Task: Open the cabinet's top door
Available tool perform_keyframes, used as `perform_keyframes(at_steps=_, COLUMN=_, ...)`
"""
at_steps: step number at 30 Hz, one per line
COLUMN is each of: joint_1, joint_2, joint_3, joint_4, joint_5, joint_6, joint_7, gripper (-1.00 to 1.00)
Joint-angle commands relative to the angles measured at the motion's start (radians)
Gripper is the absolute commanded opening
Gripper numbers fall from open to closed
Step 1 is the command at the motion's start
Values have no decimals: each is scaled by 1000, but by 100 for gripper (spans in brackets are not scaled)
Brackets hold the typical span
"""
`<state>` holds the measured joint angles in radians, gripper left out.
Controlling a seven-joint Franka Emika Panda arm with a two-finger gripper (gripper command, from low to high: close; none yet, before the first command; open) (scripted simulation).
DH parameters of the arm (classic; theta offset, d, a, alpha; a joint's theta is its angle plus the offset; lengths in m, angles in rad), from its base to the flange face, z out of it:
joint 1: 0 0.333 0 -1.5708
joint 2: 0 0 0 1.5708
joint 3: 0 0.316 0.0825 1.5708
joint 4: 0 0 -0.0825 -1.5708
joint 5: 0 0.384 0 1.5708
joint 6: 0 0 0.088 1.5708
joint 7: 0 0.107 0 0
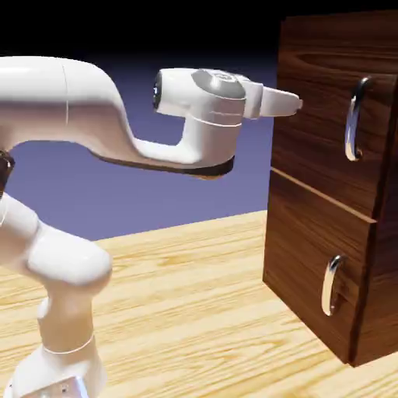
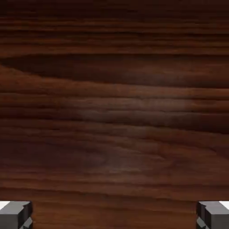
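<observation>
Silver handles (image 1: 354, 120) show only in the exterior view.

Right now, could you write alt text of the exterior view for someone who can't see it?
A white robot arm reaches toward a tall dark wooden cabinet, its end effector near the closed top door, to the exterior view's left of that door's curved silver handle. A shut lower door sits beneath.

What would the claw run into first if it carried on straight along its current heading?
Most likely the wood of the top door, which fills the hand view beyond the open claw. Its handle seems off that line; the remaining gap is hard to judge.
</observation>
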<state>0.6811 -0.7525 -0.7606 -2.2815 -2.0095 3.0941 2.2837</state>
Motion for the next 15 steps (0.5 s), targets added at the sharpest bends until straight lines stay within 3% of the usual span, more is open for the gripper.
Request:
perform_keyframes(at_steps=1, joint_1=15, joint_2=-4, joint_3=-16, joint_4=11, joint_5=-44, joint_6=1, joint_7=33, gripper=0)
perform_keyframes(at_steps=15, joint_1=217, joint_2=-59, joint_3=-247, joint_4=172, joint_5=-652, joint_6=19, joint_7=501, gripper=0)
